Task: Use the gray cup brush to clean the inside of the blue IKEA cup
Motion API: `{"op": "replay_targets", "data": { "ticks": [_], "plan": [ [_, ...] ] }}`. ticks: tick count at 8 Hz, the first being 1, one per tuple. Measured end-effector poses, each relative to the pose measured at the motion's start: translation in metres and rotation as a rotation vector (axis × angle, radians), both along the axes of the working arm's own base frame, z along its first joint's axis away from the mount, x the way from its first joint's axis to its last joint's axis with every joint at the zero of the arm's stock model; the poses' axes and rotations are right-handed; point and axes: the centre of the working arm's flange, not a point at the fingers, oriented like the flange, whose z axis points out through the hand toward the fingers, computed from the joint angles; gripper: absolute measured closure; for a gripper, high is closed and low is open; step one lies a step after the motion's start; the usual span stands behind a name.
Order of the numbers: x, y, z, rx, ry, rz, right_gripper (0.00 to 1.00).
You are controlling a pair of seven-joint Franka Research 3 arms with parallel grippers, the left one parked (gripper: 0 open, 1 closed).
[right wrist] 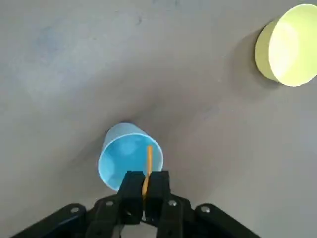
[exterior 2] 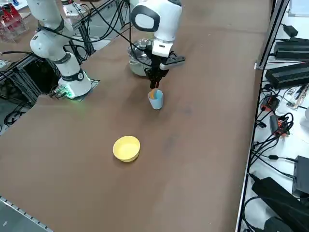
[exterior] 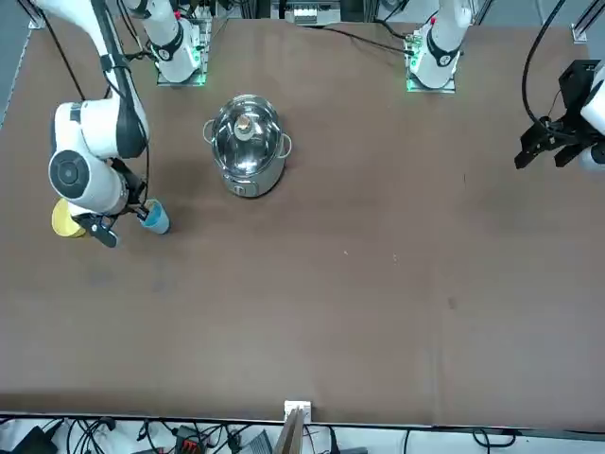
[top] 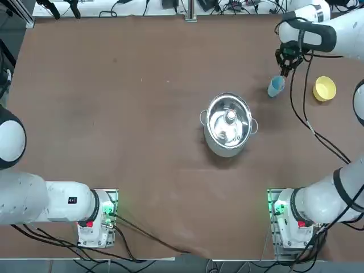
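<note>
The blue IKEA cup [right wrist: 130, 157] stands upright on the brown table, at the far right in the top view [top: 276, 86] and near the left edge in the front view [exterior: 155, 218]. My right gripper [right wrist: 145, 184] hangs just above the cup's rim, shut on the gray cup brush [right wrist: 147, 163]. The brush shows as a thin orange stick whose lower end reaches down into the cup. In the right side view the gripper [exterior 2: 155, 83] stands straight over the cup [exterior 2: 155, 99], with a bit of orange brush [exterior 2: 152, 93] at the rim.
A yellow bowl [top: 325, 89] sits on the table close to the cup, on the side toward the right table edge. A steel pot [top: 228, 124] stands near the table's middle. Black cables hang from my right arm past the cup.
</note>
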Motion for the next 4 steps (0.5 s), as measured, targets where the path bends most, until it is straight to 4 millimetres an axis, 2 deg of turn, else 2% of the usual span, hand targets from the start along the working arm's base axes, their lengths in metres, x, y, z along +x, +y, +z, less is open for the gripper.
{"op": "replay_targets", "data": {
  "ticks": [2, 4],
  "plan": [
    [0.010, -0.003, 0.015, 0.003, -0.037, -0.006, 0.95],
    [0.028, -0.004, 0.046, 0.009, -0.106, -0.010, 0.95]
  ]
}}
